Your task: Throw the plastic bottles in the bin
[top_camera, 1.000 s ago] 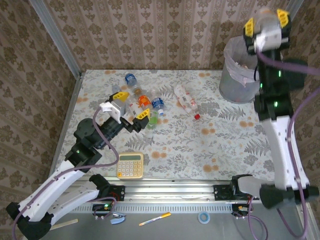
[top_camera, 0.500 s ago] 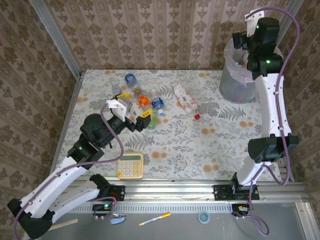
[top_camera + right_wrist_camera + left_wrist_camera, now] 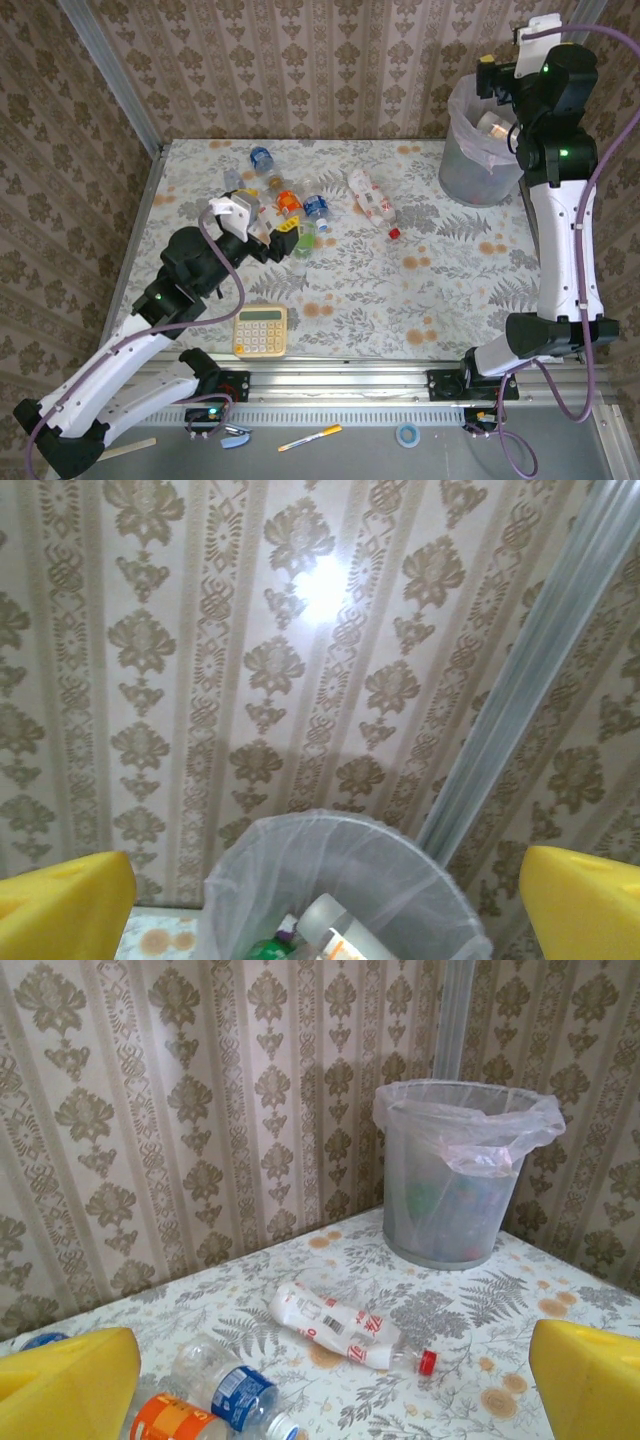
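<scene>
Several plastic bottles lie in a cluster at the table's back left: a blue-label one (image 3: 262,158), an orange-label one (image 3: 286,201), another blue-label one (image 3: 316,207) and a green one (image 3: 304,239). A flattened white bottle with a red cap (image 3: 372,199) (image 3: 340,1324) lies apart to their right. My left gripper (image 3: 261,216) (image 3: 332,1362) hovers open just before the cluster, nothing between its yellow fingers (image 3: 66,1381). The bin (image 3: 468,160) (image 3: 455,1185) (image 3: 345,830) stands at the back right. My right gripper (image 3: 498,80) (image 3: 325,880) is open and empty above it. A frosted bottle (image 3: 345,920) lies inside.
A yellow calculator (image 3: 261,331) lies near the front edge, beside my left arm. Patterned walls close the table at the back and left, with a metal post (image 3: 520,690) behind the bin. A pen (image 3: 311,437) and a tape roll (image 3: 407,434) lie below the front rail.
My right gripper has opened over the bin and its bottle now lies inside; the arm has come down. My left gripper has edged slightly toward the bottle cluster.
</scene>
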You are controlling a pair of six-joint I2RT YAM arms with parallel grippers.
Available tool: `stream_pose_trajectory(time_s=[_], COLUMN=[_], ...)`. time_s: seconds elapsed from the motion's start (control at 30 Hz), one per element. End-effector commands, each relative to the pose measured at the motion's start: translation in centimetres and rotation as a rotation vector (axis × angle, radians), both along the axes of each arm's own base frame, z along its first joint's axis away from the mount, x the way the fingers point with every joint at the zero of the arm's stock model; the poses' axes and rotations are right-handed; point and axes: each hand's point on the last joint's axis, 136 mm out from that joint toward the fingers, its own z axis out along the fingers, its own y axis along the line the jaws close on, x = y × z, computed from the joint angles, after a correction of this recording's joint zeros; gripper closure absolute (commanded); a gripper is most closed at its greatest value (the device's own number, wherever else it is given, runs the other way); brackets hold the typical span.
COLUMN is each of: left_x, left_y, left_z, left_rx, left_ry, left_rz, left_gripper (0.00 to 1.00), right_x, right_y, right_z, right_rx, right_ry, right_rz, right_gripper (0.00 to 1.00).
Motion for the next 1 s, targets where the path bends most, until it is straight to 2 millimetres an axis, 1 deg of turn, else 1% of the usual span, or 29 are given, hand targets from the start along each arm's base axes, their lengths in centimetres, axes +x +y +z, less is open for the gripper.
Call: stream_pose_trajectory(time_s=[0.0,0.07,0.1,0.13,0.17,0.33,0.43,0.77,0.97], left_x=[0.4,0.7,0.8,0.9,1.0,1.3,1.4,1.7,1.9], left_y=[1.7,2.2,2.5,2.7,2.9,3.5,3.9,4.7,5.2], left_z=[0.7,0.1,0.0,-0.2,-0.4,-1.7,-2.3,-3.3,-3.9], left_rx=[-0.026,-0.02,-0.018,-0.017,-0.017,-0.006,0.001,0.006,0.008], left_ry=[0.045,0.071,0.077,0.084,0.089,0.128,0.146,0.181,0.202], left_rz=[0.08,0.12,0.135,0.145,0.156,0.196,0.216,0.268,0.298], left_gripper=[0.0,0.0,0.0,0.0,0.0,0.0,0.0,0.0,0.0], right_x=[-1.2,-2.0,-2.1,-1.8,-3.2,-4.3,-4.6,-5.1,-6.1], right_y=[1.5,2.2,2.4,2.6,2.8,3.4,3.7,4.2,4.7], right_z=[0.6,0.6,0.3,-0.4,0.5,0.0,-0.3,-1.2,-1.2], right_rx=[0.061,0.072,0.073,0.078,0.076,0.082,0.085,0.106,0.104], right_ry=[-0.038,-0.043,-0.038,-0.024,-0.052,-0.057,-0.057,-0.049,-0.063], right_rz=[0.091,0.129,0.144,0.156,0.165,0.199,0.213,0.24,0.267], right_gripper=[0.0,0.0,0.0,0.0,0.0,0.0,0.0,0.0,0.0])
